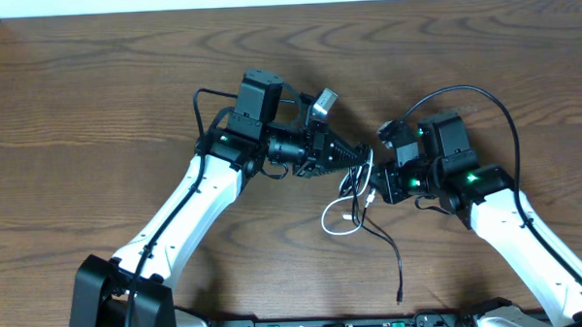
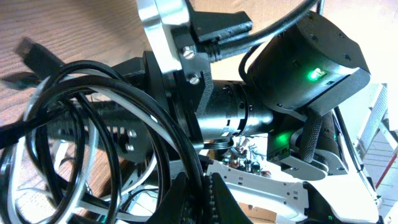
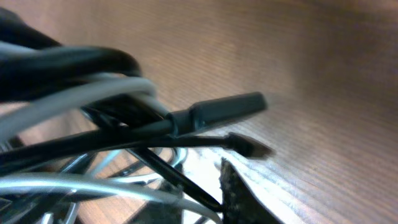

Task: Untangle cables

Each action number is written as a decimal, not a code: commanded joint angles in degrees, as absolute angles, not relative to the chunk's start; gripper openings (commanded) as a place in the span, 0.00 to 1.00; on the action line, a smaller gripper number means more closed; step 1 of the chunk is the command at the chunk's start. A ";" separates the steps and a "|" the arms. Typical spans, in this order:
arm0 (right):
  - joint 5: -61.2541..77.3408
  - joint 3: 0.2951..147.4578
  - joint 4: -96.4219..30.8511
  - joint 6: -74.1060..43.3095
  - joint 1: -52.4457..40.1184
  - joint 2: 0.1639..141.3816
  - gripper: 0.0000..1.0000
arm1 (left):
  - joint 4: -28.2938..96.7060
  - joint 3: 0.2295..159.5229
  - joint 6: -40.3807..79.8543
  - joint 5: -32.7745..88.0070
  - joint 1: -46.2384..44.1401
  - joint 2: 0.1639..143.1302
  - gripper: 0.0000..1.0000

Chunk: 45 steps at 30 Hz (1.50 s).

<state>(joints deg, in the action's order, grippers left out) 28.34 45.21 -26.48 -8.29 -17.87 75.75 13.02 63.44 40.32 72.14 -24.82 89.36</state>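
Bunching between the two facing grippers, the cables (image 1: 355,202) hang from the left gripper (image 1: 362,159), which is clamped on their upper strands. The right gripper (image 1: 379,185) sits just beside them, jaw state unclear, and their loose black end trails toward the robot.

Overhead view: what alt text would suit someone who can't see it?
Two white-and-black robot arms reach in from the bottom corners of a wooden table, the left gripper and right gripper meeting mid-table at a small tangle of cables. A white cable loops in the air; a black cable trails toward the near edge.
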 commanded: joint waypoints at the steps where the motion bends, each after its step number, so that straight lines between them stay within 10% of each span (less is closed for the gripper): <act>1: 20.45 45.71 -27.73 -8.45 -18.41 75.88 0.01 | 13.78 63.99 32.47 73.91 -24.84 88.71 0.07; 12: -19.40 45.71 -50.70 -42.15 -18.28 75.88 0.05 | 44.14 63.99 17.37 20.93 -24.84 88.71 0.07; 20: 1.23 45.71 -40.56 -37.19 -18.33 75.88 0.75 | 40.51 63.99 6.28 44.31 -24.84 88.71 0.07; 27: 28.21 45.71 -28.42 -23.05 -18.48 75.88 0.74 | 38.04 63.99 -3.68 65.73 -24.84 88.71 0.07; 40: 37.21 45.71 -25.91 -20.01 -18.48 75.88 0.85 | 36.34 63.99 -4.51 74.11 -24.84 88.71 0.07; 45: 26.00 45.74 -28.84 -20.21 -18.46 75.88 0.61 | 38.50 63.99 -4.47 56.86 -24.84 88.71 0.07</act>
